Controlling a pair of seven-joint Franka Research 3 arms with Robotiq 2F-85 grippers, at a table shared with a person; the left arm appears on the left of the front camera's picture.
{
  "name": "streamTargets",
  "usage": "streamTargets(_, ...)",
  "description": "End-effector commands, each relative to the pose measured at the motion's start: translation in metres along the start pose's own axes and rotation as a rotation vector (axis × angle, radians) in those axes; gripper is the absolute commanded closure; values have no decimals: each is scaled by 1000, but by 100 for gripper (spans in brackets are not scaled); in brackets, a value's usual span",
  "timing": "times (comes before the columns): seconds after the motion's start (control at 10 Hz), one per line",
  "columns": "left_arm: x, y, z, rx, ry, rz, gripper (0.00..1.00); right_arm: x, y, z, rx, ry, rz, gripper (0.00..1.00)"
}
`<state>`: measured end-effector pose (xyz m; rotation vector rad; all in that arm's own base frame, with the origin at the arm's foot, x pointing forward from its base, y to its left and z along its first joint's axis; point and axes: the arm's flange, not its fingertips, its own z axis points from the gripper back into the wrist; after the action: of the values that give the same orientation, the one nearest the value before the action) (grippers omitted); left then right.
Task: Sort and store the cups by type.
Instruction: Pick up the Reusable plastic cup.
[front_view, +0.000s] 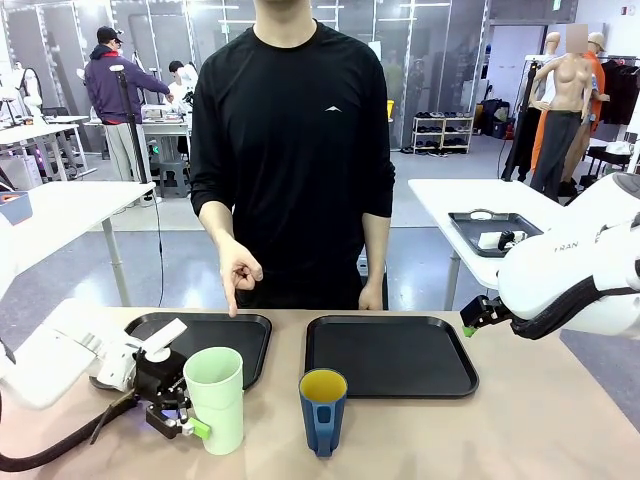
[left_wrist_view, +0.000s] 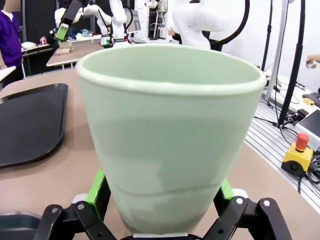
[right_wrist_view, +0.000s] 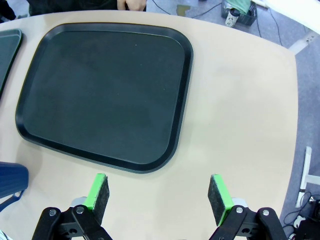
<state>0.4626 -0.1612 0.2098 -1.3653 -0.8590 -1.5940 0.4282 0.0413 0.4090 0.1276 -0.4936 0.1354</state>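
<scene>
Front view: the pale mint-green tumbler (front_view: 214, 398) stands upright on the tabletop (front_view: 540, 420) at the near left, just near of the left black tray (front_view: 222, 335). The dark blue mug (front_view: 323, 410), yellow inside, stands upright just to the tumbler's right, apart from it, near the left corner of the right black tray (front_view: 390, 355). Both trays lie side by side with nothing on them. At the far side a person's hand (front_view: 238, 270) points one finger down at the far edge of the left tray.

Left wrist view: the left gripper (left_wrist_view: 161, 189) has its jaws spread wide around the lower part of the tumbler, one green pad (left_wrist_view: 97, 187) on either side, right by the wall. Whether the pads touch the wall cannot be told; the tumbler's base is on the tabletop.

Right wrist view: the right gripper (right_wrist_view: 160, 192) hangs over bare tabletop beside the right tray, jaws released and wide apart, with nothing between them. A dark blue edge of the mug shows at the lower left edge of this view.
</scene>
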Motion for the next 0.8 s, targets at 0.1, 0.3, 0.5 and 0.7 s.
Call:
streamTargets(0.1, -2, 9, -3, -30, -63, 14, 0, -1, 0, -1, 5, 2, -3, 0)
streamTargets(0.3, -3, 9, 0, -17, -98, 16, 0, -1, 0, -1, 5, 2, -3, 0)
streamTargets(0.5, 1, 11, -1, -24, -93, 5, 18, -1, 0, -1, 5, 2, -3, 0)
streamTargets(0.7, 2, 13, -1, -27, -92, 19, 37, -1, 0, -1, 5, 2, -3, 0)
